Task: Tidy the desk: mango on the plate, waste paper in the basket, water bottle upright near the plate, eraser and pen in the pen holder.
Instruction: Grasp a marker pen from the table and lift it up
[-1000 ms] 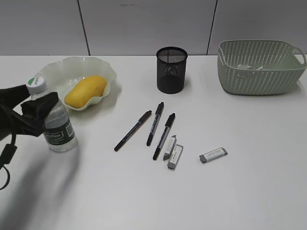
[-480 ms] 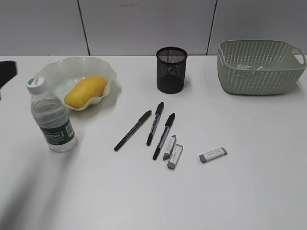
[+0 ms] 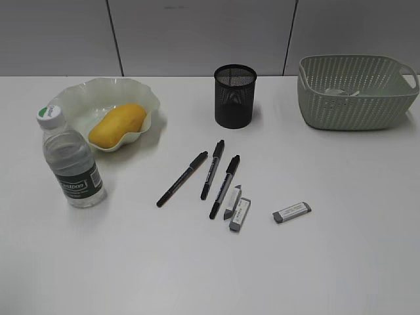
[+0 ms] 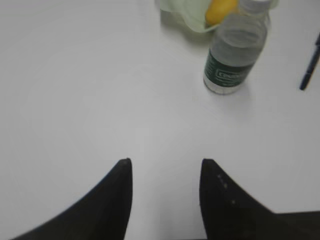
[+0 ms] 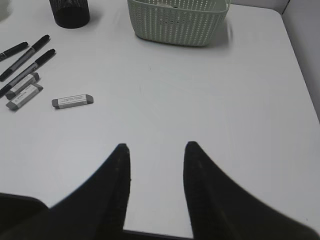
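The mango (image 3: 117, 125) lies on the pale green plate (image 3: 141, 92). The water bottle (image 3: 71, 162) stands upright in front of the plate; the left wrist view shows it too (image 4: 235, 55). Three black pens (image 3: 211, 170) and three grey erasers (image 3: 239, 214) (image 3: 291, 212) lie mid-desk, also in the right wrist view (image 5: 72, 100). The black pen holder (image 3: 234, 95) stands behind them. The waste paper (image 3: 341, 92) lies in the basket (image 3: 354, 98). My left gripper (image 4: 165, 162) is open and empty above bare desk. My right gripper (image 5: 156, 146) is open and empty near the front edge.
The white desk (image 3: 328, 262) stretches around the objects. A grey panelled wall (image 3: 197, 33) runs behind it. The desk's right edge (image 5: 300, 60) and front edge show in the right wrist view. Neither arm shows in the exterior view.
My left arm let go of the upright water bottle and pulled back left, out of the exterior view. The bottle stays standing where it was.
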`<move>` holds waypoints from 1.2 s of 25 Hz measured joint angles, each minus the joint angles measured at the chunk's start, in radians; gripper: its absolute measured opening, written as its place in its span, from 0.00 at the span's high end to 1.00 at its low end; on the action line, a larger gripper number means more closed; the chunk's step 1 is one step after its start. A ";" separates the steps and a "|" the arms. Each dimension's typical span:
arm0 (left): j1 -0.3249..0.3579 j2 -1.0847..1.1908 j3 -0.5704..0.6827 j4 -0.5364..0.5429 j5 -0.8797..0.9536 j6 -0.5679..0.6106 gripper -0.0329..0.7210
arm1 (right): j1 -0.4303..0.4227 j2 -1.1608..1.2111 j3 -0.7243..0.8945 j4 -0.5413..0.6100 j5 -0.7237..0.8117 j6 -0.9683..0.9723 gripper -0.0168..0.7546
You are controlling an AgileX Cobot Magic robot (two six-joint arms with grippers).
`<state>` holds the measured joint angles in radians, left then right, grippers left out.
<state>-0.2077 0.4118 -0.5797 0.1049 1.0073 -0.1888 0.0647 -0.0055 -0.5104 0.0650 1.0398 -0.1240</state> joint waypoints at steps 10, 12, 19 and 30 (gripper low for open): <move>0.000 -0.322 0.040 -0.038 0.047 0.036 0.57 | 0.000 0.010 -0.004 0.010 -0.011 -0.007 0.59; 0.000 -0.388 0.040 -0.039 0.048 0.039 0.58 | 0.000 0.072 -0.013 0.034 -0.030 -0.034 0.59; -0.001 -0.418 0.040 -0.044 0.050 0.043 0.58 | 0.019 0.656 -0.049 0.163 -0.178 -0.146 0.59; -0.001 -0.418 0.040 -0.044 0.050 0.043 0.60 | 0.215 1.589 -0.509 0.445 -0.350 -0.179 0.59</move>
<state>-0.2087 -0.0066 -0.5397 0.0609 1.0572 -0.1463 0.2798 1.5830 -1.0195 0.5098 0.6903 -0.3033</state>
